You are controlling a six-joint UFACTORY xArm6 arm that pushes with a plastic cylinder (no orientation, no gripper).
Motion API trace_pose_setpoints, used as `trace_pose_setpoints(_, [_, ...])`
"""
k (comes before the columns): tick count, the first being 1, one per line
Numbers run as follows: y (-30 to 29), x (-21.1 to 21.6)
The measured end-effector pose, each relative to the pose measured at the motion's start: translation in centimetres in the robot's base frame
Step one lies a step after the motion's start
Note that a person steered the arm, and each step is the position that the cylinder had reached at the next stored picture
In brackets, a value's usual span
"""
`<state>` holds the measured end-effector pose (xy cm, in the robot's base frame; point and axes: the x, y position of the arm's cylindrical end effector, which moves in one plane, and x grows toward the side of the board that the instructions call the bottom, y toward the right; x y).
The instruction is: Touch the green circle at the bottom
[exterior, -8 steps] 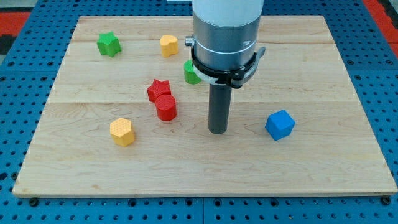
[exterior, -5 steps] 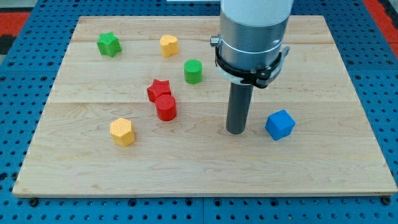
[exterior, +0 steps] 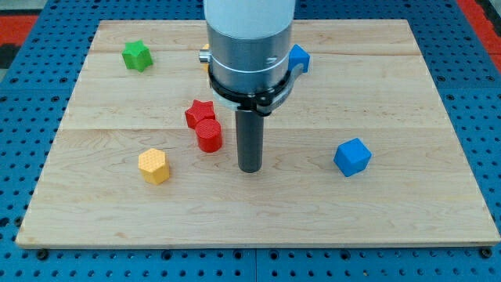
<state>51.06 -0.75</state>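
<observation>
Green circle: not visible in the camera view. The wide arm housing (exterior: 249,47) covers the upper middle of the tabletop (exterior: 391,94), so my judgement is the circle sits hidden behind it; cannot confirm.

My tip (exterior: 249,168) rests on the board near centre, just to the view's right of the red cylinder (exterior: 209,135) and apart from it. No claw fitted, only the rod, so nothing is clenched or released.

Key relation: if the circle is behind the housing, it lies toward the view's top from my tip, so its bottom side would face my tip. A round block has no long axis to align with.

Other blocks:
- red star (exterior: 200,112), touching the cylinder
- yellow hexagon (exterior: 154,166), lower left
- blue cube (exterior: 351,157), well to the right
- green star (exterior: 137,56), top left
- blue block (exterior: 298,57) and yellow sliver (exterior: 203,53) peeking from behind the housing

Surface: smooth pale wood, on blue pegboard (exterior: 16,157)
</observation>
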Motion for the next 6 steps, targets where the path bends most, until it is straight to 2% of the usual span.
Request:
trace_pose_setpoints(3, [-1.8,-2.4])
trace_pose_setpoints(6, [-1.8,-1.7])
